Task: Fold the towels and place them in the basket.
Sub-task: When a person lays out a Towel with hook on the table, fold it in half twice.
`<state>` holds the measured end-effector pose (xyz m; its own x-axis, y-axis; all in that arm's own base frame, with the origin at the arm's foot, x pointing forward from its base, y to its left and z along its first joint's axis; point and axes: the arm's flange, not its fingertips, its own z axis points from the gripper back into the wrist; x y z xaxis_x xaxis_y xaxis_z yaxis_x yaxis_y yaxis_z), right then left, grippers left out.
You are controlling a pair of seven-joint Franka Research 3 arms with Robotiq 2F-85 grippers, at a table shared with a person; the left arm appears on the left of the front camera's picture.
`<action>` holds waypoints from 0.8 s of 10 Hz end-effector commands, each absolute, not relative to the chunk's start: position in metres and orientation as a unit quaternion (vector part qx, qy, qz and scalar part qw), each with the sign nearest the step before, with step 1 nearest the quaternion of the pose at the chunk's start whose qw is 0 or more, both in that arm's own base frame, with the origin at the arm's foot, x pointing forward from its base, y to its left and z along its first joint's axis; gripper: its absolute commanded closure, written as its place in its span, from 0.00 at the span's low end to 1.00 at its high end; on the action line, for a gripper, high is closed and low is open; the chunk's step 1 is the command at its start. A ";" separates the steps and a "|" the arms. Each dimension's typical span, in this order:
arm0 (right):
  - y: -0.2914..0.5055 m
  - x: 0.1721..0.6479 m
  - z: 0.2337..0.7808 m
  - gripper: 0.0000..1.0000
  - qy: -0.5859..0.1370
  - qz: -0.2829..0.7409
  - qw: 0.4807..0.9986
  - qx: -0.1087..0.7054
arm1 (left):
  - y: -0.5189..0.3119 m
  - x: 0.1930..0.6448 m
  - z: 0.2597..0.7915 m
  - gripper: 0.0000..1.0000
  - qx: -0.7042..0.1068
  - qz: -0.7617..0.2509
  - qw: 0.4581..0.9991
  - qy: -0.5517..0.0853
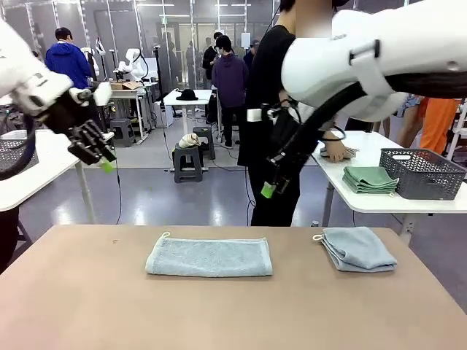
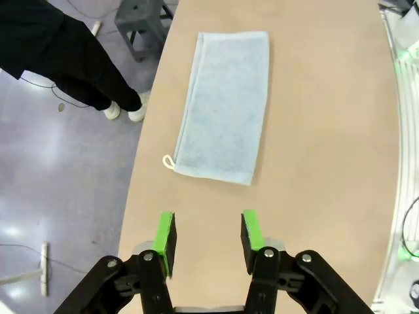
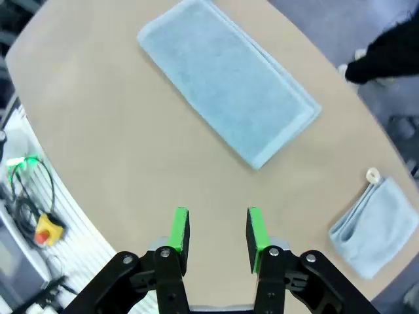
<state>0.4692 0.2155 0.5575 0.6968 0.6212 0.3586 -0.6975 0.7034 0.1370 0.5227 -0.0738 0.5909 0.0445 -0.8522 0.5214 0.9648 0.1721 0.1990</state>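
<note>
Front view shows long towel and smaller folded towel.

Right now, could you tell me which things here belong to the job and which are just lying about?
Job: long light blue-grey terry towel; smaller folded blue-grey towel; dark grey mesh basket.
Lying about: stack of green cloths; grey stool.

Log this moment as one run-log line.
left jaws: open, empty | right jaws: open, empty | long folded blue-grey terry towel: centre | smaller folded blue-grey terry towel: right
</note>
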 end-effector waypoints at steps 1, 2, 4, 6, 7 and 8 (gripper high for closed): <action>0.197 0.462 0.539 0.55 -0.147 0.275 0.938 0.154 | -0.039 0.504 0.576 0.48 -0.144 -0.626 0.703 -0.304; 0.185 0.465 0.532 0.55 -0.139 0.227 0.950 0.166 | -0.015 0.500 0.568 0.48 -0.159 -0.616 0.705 -0.314; 0.176 0.469 0.515 0.55 -0.113 0.148 0.960 0.207 | 0.019 0.503 0.549 0.48 -0.202 -0.597 0.709 -0.315; 0.182 0.469 0.500 0.55 -0.086 0.129 0.962 0.223 | 0.044 0.513 0.537 0.48 -0.248 -0.587 0.708 -0.304; 0.183 0.466 0.495 0.55 -0.080 0.113 0.964 0.228 | 0.056 0.519 0.530 0.48 -0.266 -0.591 0.699 -0.304; 0.185 0.463 0.491 0.55 -0.083 0.092 0.964 0.234 | 0.067 0.523 0.525 0.48 -0.276 -0.597 0.687 -0.309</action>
